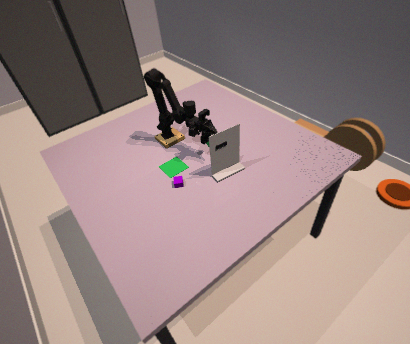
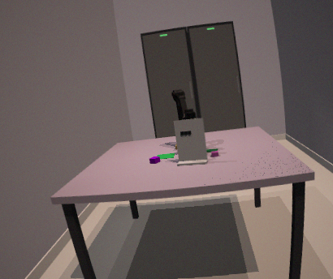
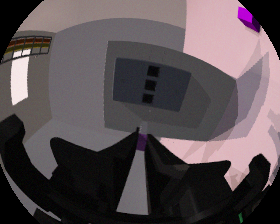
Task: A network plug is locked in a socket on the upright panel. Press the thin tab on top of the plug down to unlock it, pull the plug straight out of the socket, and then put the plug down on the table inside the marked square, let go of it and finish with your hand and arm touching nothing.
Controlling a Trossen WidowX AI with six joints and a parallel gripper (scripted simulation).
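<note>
While the marked square (image 1: 174,167) lies green left of centre in the top view, with a purple cube (image 1: 178,181) just beside its lower edge, the gripper (image 1: 207,134) hangs further right behind the upright panel (image 1: 225,150), clamped on a small purple sliver that I take for the plug (image 3: 143,140). It appears clear of the sockets, though too small to be sure. Done well, the carry draws straight back, then swings left and lowers flat, avoiding the cube.
</note>
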